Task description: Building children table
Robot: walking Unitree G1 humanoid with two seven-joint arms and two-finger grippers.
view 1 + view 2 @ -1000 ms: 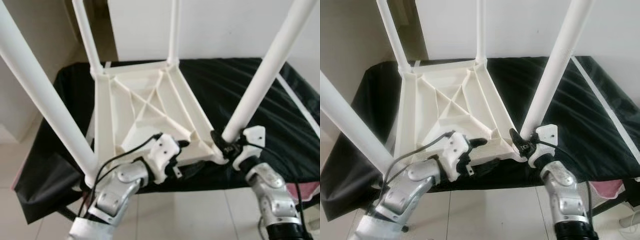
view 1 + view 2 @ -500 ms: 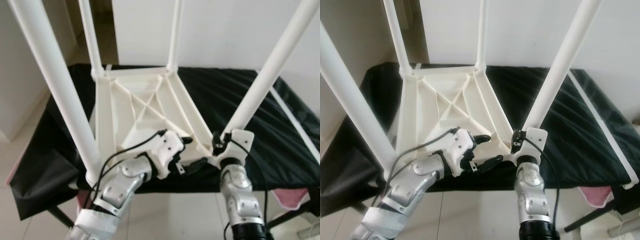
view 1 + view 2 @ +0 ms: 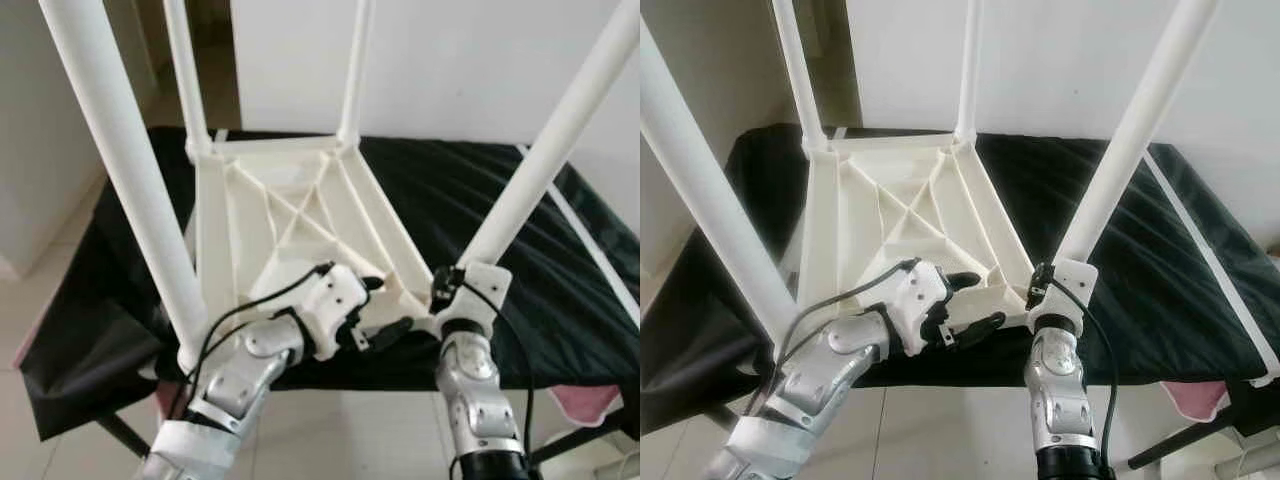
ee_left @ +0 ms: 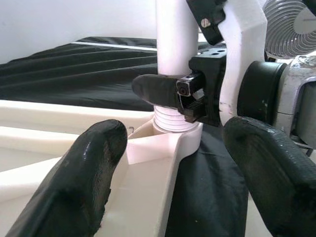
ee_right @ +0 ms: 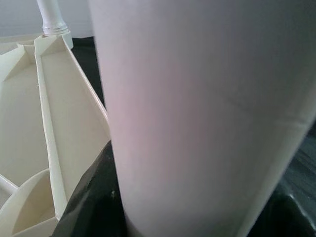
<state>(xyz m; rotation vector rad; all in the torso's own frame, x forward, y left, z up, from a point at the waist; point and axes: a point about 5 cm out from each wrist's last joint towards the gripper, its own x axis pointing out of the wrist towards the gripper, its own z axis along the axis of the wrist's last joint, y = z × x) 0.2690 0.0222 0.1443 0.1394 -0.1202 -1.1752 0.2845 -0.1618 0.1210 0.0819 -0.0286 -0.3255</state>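
At the near edge of the black-draped tabletop [image 3: 520, 230], an upturned white plastic children's table [image 3: 290, 225] is lying; the right gripper [image 3: 447, 290] is pinching its near-right leg [image 3: 545, 150] low down, while the left gripper [image 3: 385, 308] is hovering spread. Likely light, rigid, slippery.

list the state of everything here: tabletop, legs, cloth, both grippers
tabletop: upside down on the cloth, ribs up
near right leg: upright in its corner socket, gripped at the base
other three legs: standing in their sockets
black cloth: spread, wrinkled
right gripper: shut on near right leg
left gripper: open, straddling the tabletop's near edge
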